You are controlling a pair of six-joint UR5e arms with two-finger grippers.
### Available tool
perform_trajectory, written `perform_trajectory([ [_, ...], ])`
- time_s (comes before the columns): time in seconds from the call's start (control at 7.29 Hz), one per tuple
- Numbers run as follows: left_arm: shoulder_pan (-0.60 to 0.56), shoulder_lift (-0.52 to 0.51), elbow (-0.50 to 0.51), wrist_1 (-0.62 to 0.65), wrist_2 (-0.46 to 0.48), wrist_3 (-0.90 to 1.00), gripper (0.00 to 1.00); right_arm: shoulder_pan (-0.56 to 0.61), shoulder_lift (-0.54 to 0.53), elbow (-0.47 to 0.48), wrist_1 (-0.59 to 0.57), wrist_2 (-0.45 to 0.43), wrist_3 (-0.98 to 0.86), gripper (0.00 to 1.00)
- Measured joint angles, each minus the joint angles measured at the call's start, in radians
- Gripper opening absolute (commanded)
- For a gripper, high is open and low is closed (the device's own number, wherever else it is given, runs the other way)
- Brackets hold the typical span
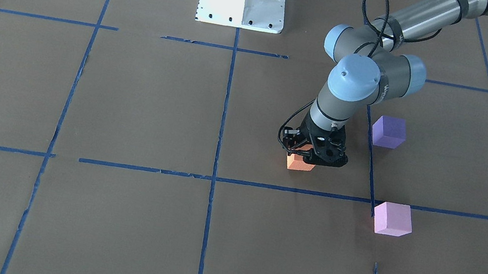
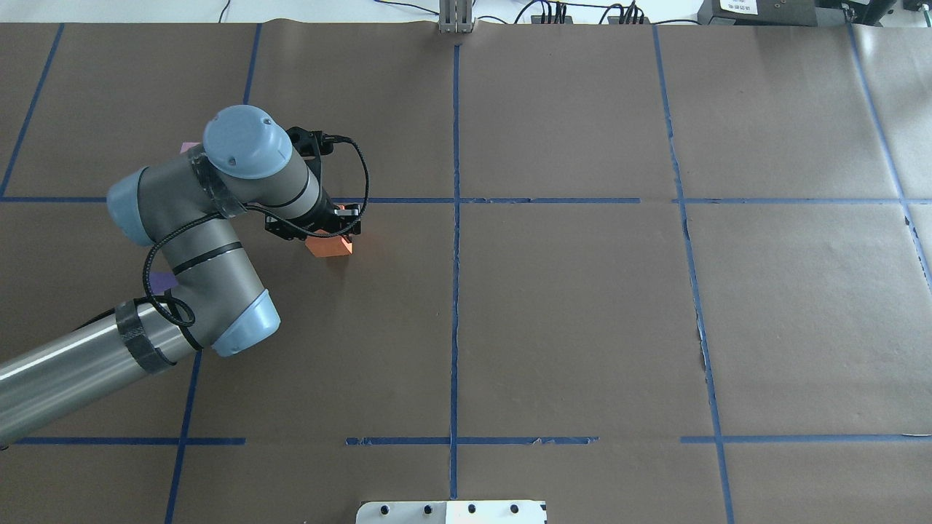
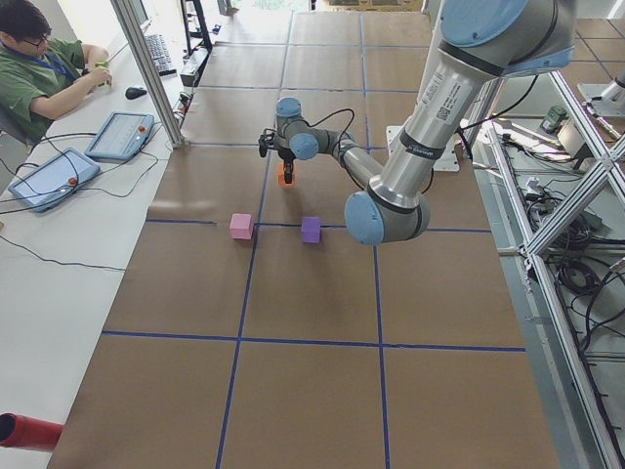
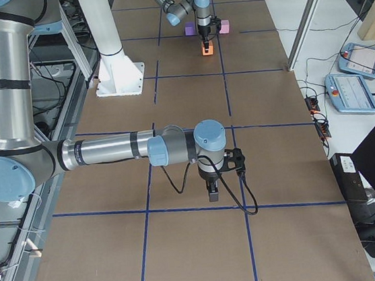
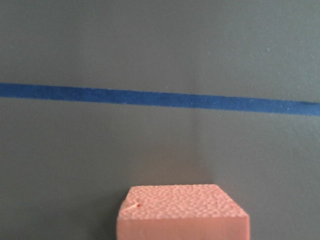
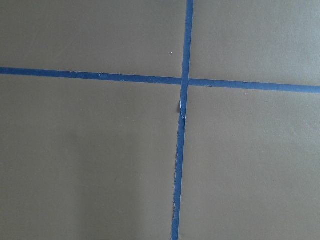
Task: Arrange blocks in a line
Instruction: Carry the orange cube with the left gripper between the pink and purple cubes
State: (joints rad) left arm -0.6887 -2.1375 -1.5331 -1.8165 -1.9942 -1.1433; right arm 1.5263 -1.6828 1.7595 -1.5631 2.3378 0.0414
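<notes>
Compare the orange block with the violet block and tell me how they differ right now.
Colour: the orange block is orange, the violet block violet-purple. Contact: the left hand is down at the orange block, though a grip cannot be confirmed; the violet block stands free, with nothing touching it. Place: the orange block lies clear of the blue tape line; the violet block sits against it. Both look like equal-sized matte cubes.

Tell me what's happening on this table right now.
The left gripper is down on the orange block, apparently clamped on it. The purple block and the pink block sit apart from it, untouched; the three form a triangle, not a line yet. The right gripper hangs over a blue tape crossing, far from the blocks.
</notes>
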Motion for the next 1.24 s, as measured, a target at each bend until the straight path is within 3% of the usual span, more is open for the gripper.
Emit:
perform_trajectory([
  [0.27, -0.083, 0.105, -0.085, 0.022, -0.051, 0.160, 0.18, 0.000, 0.000, 0.000, 0.000, 0.000, 0.000, 1.00],
  [0.69, -0.159, 0.251, -0.101, 0.021, -0.065, 0.360, 0.18, 0.000, 0.000, 0.000, 0.000, 0.000, 0.000, 1.00],
  [0.82, -0.163, 0.267, -0.096, 0.018, -0.066, 0.379, 0.23, 0.000, 0.000, 0.000, 0.000, 0.000, 0.000, 1.00],
  [0.96, -0.162, 0.272, -0.089, 0.018, -0.066, 0.385, 0.36, 0.000, 0.000, 0.000, 0.000, 0.000, 0.000, 1.00],
  [1.1, -0.159, 0.271, -0.074, 0.017, -0.067, 0.386, 0.58, 0.000, 0.000, 0.000, 0.000, 0.000, 0.000, 1.00],
  [1.24, -0.158, 0.268, -0.059, 0.017, -0.067, 0.385, 1.00, 0.000, 0.000, 0.000, 0.000, 0.000, 0.000, 1.00],
])
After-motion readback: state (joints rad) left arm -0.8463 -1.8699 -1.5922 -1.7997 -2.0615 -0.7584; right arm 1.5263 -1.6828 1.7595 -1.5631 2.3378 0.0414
